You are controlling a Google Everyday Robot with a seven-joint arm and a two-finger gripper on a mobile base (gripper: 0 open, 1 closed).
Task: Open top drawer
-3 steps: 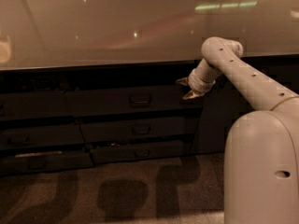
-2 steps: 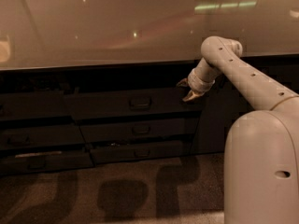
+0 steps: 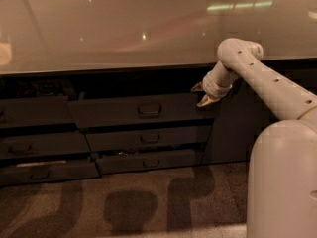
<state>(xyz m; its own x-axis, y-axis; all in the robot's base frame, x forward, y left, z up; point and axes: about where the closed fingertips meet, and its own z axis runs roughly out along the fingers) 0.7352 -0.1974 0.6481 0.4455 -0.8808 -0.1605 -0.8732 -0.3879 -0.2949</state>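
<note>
The top drawer (image 3: 114, 112) is the wide dark front under the pale counter, with a small rectangular pull handle (image 3: 149, 109) at its centre. It stands out a little from the fronts below it, and a dark gap shows above its upper edge. My gripper (image 3: 201, 95) is at the drawer front's right end, near its top corner and well to the right of the handle. Its two tan fingertips are closed on the drawer front's edge. The white arm (image 3: 267, 81) reaches in from the right.
Two slimmer drawer fronts (image 3: 148, 138) (image 3: 148, 161) sit below the top drawer, and more drawers (image 3: 34, 145) stack at the left. A plain dark cabinet door (image 3: 233, 128) is behind the arm. The counter top (image 3: 124, 29) overhangs everything. Carpeted floor (image 3: 129, 202) lies in front, and my white body (image 3: 282, 182) fills the lower right.
The gripper has stayed at about the same height at the drawer's right end. The drawer front has come out a little further.
</note>
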